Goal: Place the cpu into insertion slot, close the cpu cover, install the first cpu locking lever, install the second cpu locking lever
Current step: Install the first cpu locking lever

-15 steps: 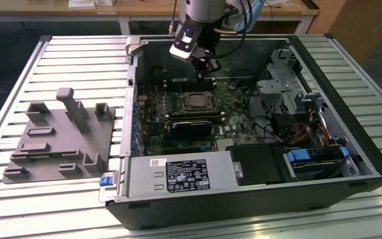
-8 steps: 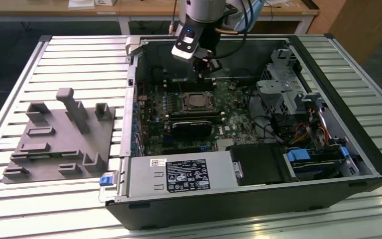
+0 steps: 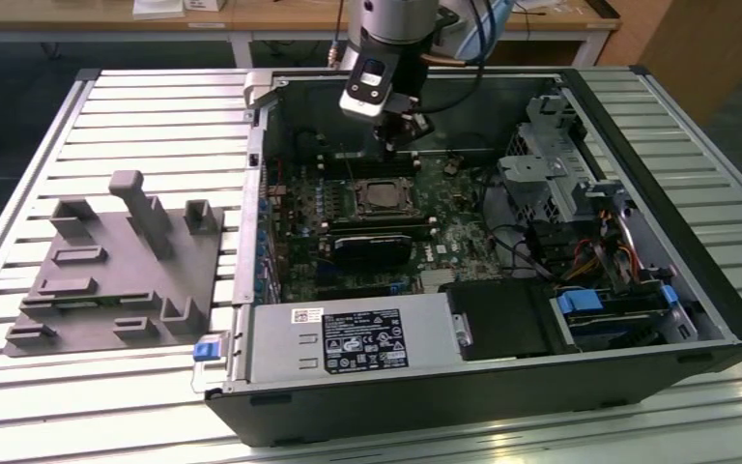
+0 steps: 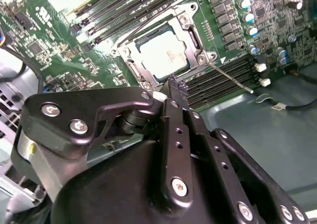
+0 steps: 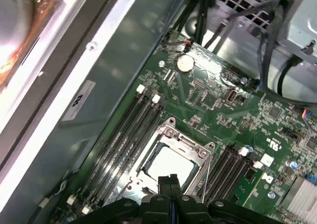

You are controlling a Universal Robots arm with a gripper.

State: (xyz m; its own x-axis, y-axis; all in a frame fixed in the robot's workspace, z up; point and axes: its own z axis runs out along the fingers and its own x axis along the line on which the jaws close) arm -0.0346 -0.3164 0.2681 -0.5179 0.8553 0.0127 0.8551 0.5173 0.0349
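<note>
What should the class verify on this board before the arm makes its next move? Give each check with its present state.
1. cpu seated flat: ok.
2. cpu cover down around the chip: ok.
3. Thin locking lever latched: not ok, it juts away from the cover.
4. The other one latched: cannot tell.
5. Tool empty: ok, fingertips together, nothing held.
6. Tool placed near the work: ok, it hangs just by the cover's edge in both wrist views.
</note>
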